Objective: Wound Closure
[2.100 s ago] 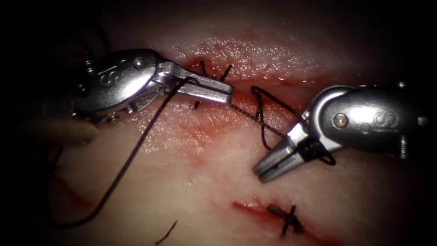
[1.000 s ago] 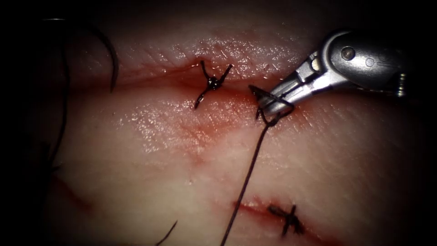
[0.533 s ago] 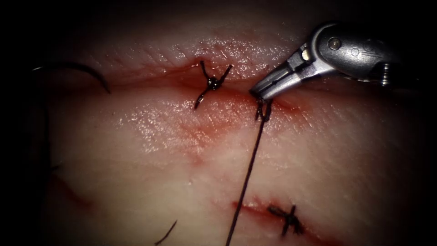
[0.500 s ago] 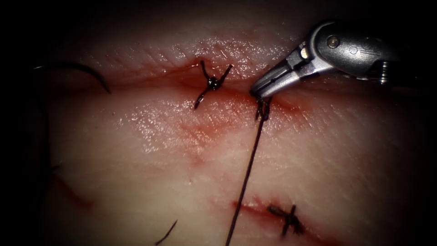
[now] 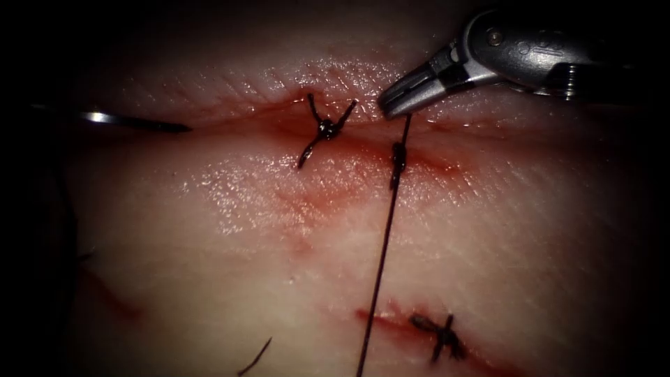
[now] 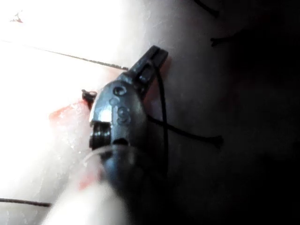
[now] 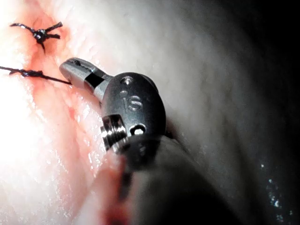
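Observation:
In the endoscope view my right tool (image 5: 393, 105) hangs just above the cut (image 5: 447, 164), jaws shut on the short end of the thread (image 5: 406, 126). From there the thread runs taut through a small knot (image 5: 398, 155) on the cut and down off the lower edge. The right wrist view has the same jaws (image 7: 70, 69), thread (image 7: 54, 78) and knot (image 7: 29, 72). My left tool (image 6: 157, 55) is shut on the long thread (image 6: 164, 101). At the far left the needle (image 5: 136, 123) hangs free of both tools and outside the tissue (image 5: 488, 244).
A finished stitch (image 5: 324, 128) with short cut ends sits on the cut left of the new knot. A second short cut with another tied stitch (image 5: 441, 335) lies lower right. A loose cut end of thread (image 5: 255, 357) rests near the bottom. Red fluid stains the tissue around the cut.
The left tool has left the endoscope view with the long thread. The right tool rose and drifted slightly left with the short end, and the loop closed into a tight knot. The needle swung.

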{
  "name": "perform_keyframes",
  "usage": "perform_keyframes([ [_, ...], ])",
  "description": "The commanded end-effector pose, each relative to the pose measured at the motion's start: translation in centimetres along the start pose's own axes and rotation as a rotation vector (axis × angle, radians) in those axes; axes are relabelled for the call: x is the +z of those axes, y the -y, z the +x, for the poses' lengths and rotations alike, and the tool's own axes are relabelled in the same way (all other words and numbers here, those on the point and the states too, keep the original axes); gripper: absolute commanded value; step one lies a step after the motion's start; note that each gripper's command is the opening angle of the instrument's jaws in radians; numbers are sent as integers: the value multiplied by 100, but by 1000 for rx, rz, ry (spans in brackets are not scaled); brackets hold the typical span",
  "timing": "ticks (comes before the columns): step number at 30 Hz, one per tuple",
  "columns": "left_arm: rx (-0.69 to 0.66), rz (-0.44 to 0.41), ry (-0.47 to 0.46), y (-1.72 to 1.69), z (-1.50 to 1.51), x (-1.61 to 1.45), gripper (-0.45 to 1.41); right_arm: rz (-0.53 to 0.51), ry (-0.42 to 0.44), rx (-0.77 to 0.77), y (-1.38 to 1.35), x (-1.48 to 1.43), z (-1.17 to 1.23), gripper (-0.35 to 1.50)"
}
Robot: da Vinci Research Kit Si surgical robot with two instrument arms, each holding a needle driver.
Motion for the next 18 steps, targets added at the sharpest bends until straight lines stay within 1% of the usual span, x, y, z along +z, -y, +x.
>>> perform_keyframes([
  [1,4,-7,0,-1,-5,8,-45,-10,5,-4,-9,6,-3,-35],
  [8,5,-29,-15,-19,-3,21,-45,-62,28,22,-16,2,-7,-35],
  [18,3,-56,-15,-35,-17,31,-45,-111,41,69,-23,-11,-10,-35],
])
